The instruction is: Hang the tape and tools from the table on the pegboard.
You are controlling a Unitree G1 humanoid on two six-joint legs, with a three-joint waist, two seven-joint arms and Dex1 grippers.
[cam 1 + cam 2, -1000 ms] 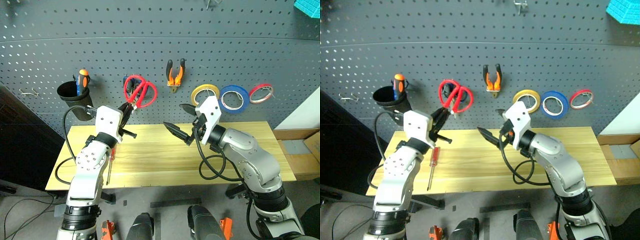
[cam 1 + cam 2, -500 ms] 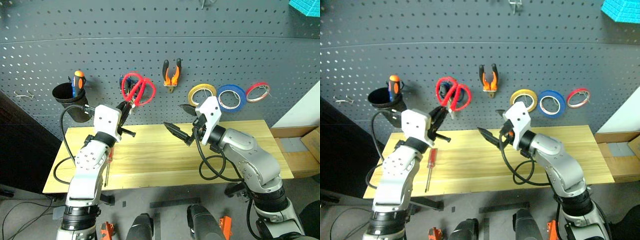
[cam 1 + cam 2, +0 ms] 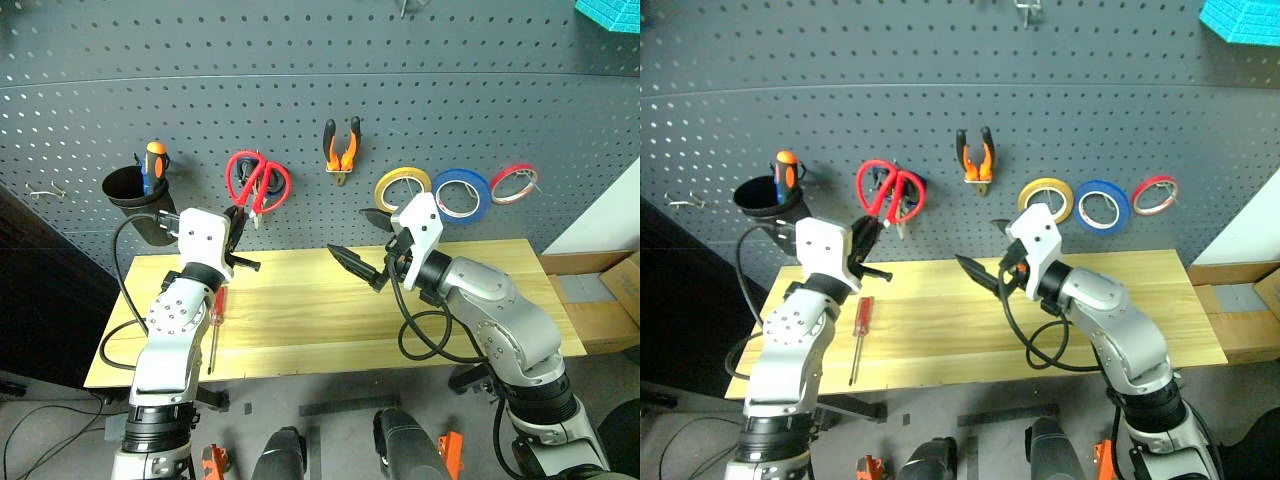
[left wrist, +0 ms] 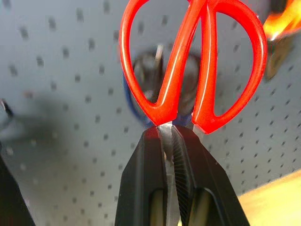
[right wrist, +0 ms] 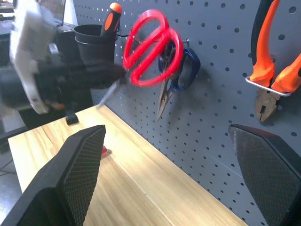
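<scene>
Three tape rolls hung, one screwdriver on table, two scissors.

Red-handled scissors, blue tape, dark grey-blue dotted pegboard

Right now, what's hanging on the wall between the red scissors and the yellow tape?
The pliers hang between the red scissors and the yellow tape on the pegboard, seen from the head views.

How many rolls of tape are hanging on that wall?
3, side by side on the pegboard, right of the pliers: yellow tape, then blue tape, then red tape farthest right.
</scene>
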